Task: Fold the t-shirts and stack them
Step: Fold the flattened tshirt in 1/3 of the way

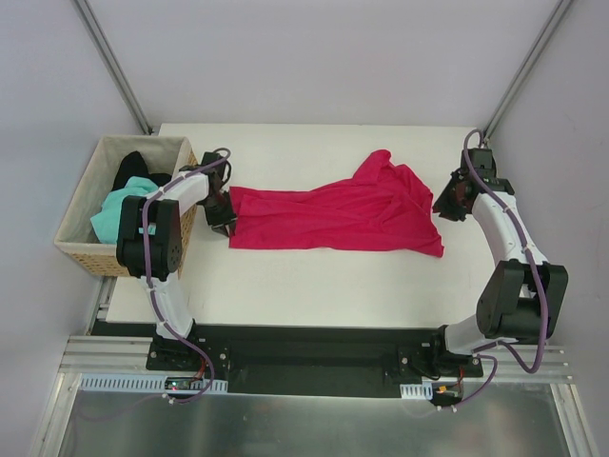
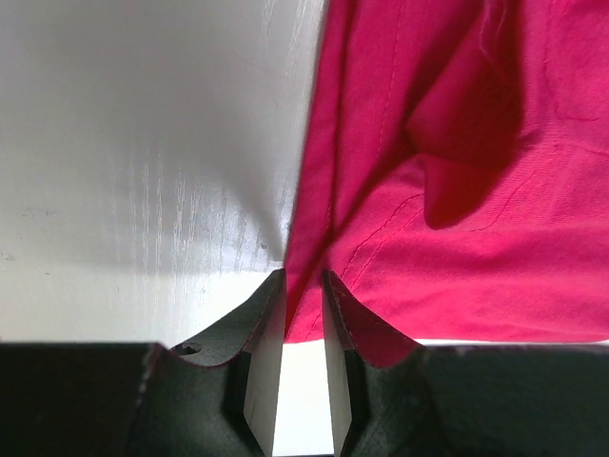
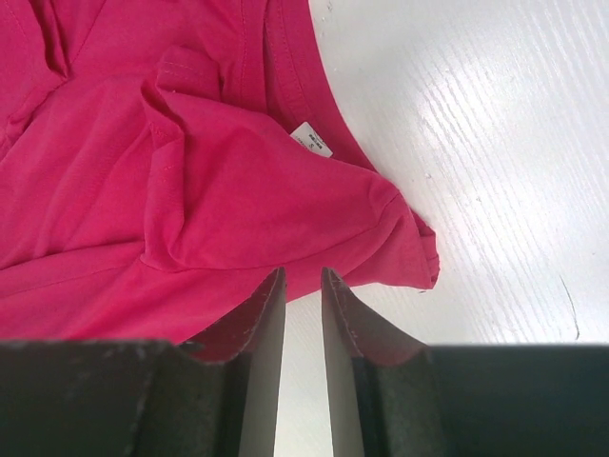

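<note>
Crimson, the short-sleeved cloth t-shirt [image 1: 333,214] lies stretched on the white table [image 1: 285,286], likely flattened for folding. The left gripper [image 2: 304,278] has its hem below barely parted tips, not gripped; the right gripper [image 3: 303,276], slightly open and empty, waits at its other end

The crimson t-shirt [image 1: 333,214] is soft, matt knit cloth with stitched hems and a small white woven label [image 3: 311,139]. The mint-green t-shirt [image 1: 114,211] and black t-shirt [image 1: 133,169] look like the same dull cloth. The basket [image 1: 81,252] is rough tan wicker. The counter [image 2: 143,143] is white-painted wood with a fine grain and a soft sheen. The right gripper [image 3: 303,276] has matt, grainy black plastic fingers [image 3: 252,333]. The front plate [image 1: 285,428] is brushed metal.
</note>
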